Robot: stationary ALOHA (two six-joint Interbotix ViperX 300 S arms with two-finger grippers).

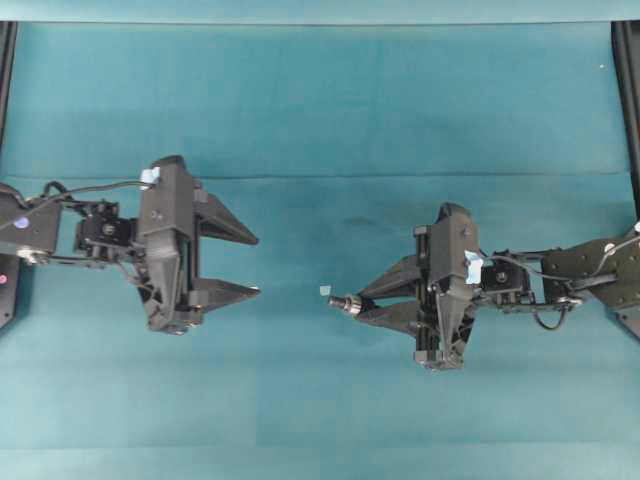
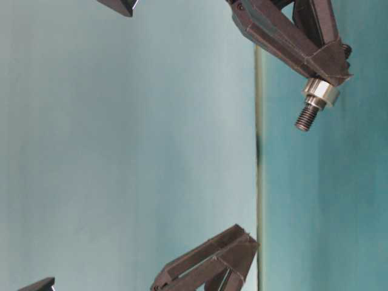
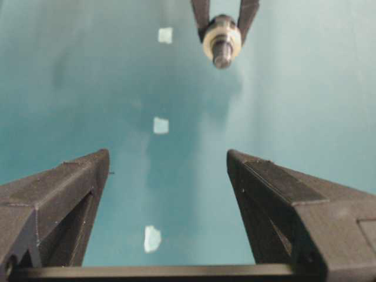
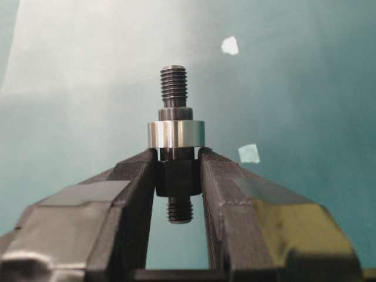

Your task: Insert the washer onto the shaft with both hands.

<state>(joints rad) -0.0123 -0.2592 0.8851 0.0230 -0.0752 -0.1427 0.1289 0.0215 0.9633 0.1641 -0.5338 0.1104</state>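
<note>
Teal table [image 1: 320, 110], scattered tape scraps [image 3: 160, 125].

No words, numbers, brand marks or signs can be read in any of the views. The pale blue tape scraps [image 3: 160, 125] on the desk [image 1: 320, 110] are blank, and the small blue tape tags [image 1: 473, 266] on the arms carry no writing. The black plastic of each hand shows no legible lettering.
</note>
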